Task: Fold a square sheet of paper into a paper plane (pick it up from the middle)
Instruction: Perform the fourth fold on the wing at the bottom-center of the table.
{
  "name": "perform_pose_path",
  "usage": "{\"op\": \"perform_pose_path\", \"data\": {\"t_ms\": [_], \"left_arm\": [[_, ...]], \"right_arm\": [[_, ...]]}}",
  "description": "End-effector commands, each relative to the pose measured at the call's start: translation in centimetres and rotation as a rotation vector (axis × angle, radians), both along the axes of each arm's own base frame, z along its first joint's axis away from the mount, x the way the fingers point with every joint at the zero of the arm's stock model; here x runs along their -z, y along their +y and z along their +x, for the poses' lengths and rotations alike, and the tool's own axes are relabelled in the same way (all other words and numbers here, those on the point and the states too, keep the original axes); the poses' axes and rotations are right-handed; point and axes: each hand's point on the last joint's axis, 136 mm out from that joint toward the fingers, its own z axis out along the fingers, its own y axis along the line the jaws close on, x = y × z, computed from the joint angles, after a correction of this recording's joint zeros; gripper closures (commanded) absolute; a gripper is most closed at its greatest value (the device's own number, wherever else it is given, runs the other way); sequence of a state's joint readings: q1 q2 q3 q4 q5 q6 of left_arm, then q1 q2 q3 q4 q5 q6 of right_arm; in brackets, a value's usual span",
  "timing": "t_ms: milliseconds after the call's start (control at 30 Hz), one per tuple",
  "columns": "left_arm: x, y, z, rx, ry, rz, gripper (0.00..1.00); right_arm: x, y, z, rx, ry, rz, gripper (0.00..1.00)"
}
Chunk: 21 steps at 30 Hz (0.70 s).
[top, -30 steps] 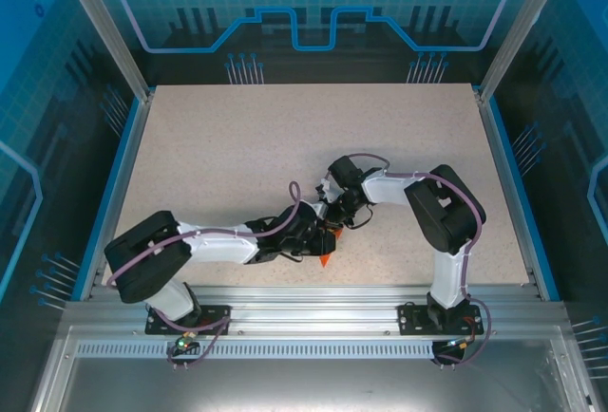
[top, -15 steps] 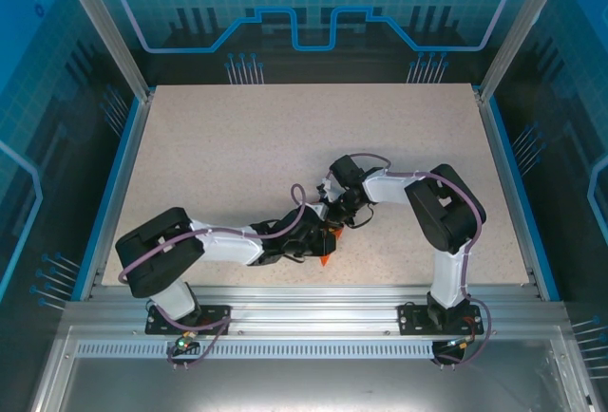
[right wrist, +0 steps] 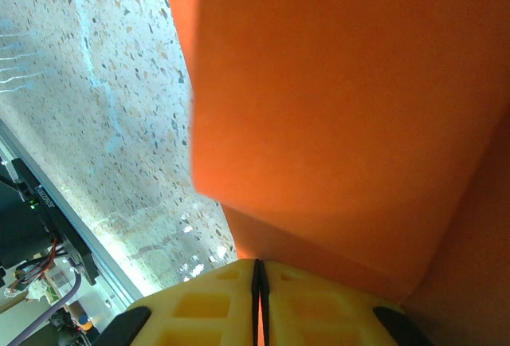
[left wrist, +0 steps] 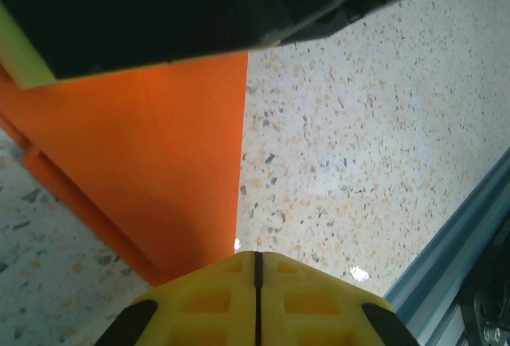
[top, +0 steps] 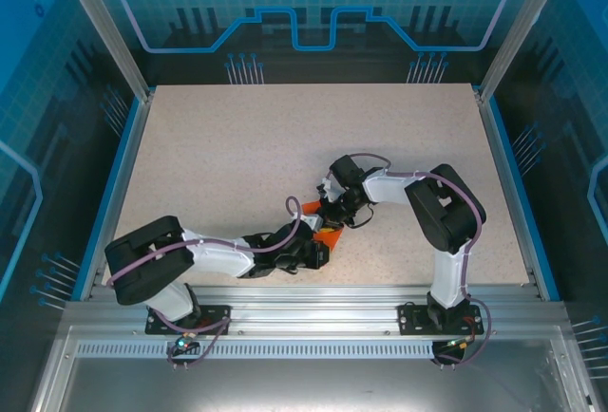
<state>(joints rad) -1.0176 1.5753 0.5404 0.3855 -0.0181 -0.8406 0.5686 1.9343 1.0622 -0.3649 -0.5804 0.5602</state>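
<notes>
Overhead, both arms meet near the front of the table (top: 237, 146), over the orange paper (top: 330, 237). It lies folded small there, with the left pincer (top: 321, 247) at its near side and the right pincer (top: 334, 225) at its far side.

At the left wrist, your left pincer (left wrist: 256, 257) is pressed together at the straight edge of the paper (left wrist: 159, 147), low over the table. You cannot tell whether a layer is caught.

At the right wrist, the right pincer (right wrist: 256, 265) is pinching the paper (right wrist: 335, 107), which rises from the fingertips with a fold line crossing it.

The step looks like setting a crease. Treat the right pinch as the anchor, slide the left along the fold with light downward pressure, and avoid tugging the layers out of line.
</notes>
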Motion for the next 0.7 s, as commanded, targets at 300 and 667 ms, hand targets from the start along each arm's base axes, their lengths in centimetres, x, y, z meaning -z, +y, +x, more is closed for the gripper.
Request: {"op": "perform_pose_path", "data": {"t_ms": [300, 667], "left_arm": [[3.1, 1.5, 0.4, -0.094, 0.02, 0.114, 0.97], [6.6, 2.8, -2.4, -0.136, 0.106, 0.165, 1.0]], "right_arm": [[2.0, -1.5, 0.6, 0.037, 0.004, -0.077, 0.88], [-4.2, -1.3, 4.3, 0.123, -0.123, 0.098, 0.87]]}}
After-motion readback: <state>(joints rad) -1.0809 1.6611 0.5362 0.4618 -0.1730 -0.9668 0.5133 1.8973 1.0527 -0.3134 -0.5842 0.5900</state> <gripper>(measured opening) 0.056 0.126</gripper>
